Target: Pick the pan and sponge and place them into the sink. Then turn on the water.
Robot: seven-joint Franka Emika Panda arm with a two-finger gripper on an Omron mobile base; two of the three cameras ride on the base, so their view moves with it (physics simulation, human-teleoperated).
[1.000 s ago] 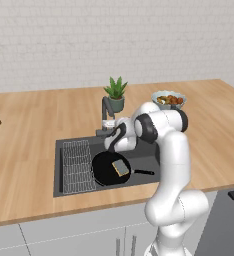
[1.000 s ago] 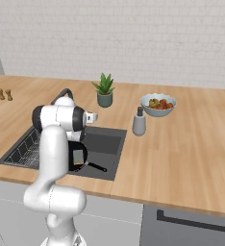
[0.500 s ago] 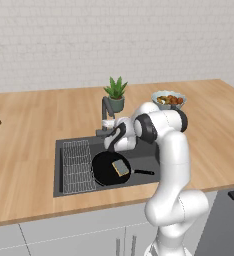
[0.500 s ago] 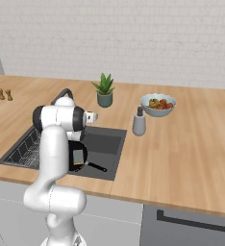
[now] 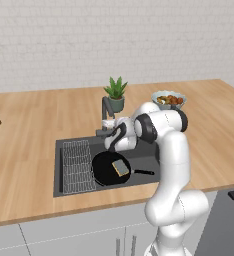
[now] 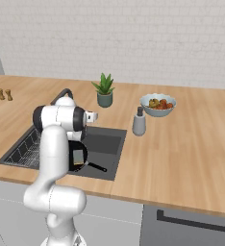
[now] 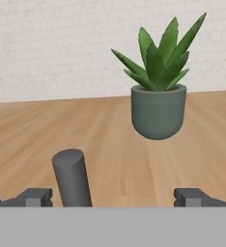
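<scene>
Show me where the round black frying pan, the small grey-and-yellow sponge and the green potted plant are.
Round black frying pan [image 5: 105, 170]: left base view, bare pan floor.
Small grey-and-yellow sponge [image 5: 121, 168]: left base view, its top face.
Green potted plant [image 7: 158, 116]: hand view, front of its grey pot.

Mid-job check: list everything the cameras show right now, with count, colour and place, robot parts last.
sink: one, dark grey, set in the wooden counter.
wire rack: one, left half of the sink.
pan: one, black, in the sink, handle pointing right.
sponge: one, grey over yellow, lying in the pan.
faucet: one, dark grey, behind the sink; no stream visible.
potted plant: one, green in a grey pot, behind the faucet.
fruit bowl: one, pale, right of the plant.
dispenser: one, grey, right of the sink.
shakers: two, brown, far left.
tool: one, dark fingers apart, at the faucet handle.
</scene>
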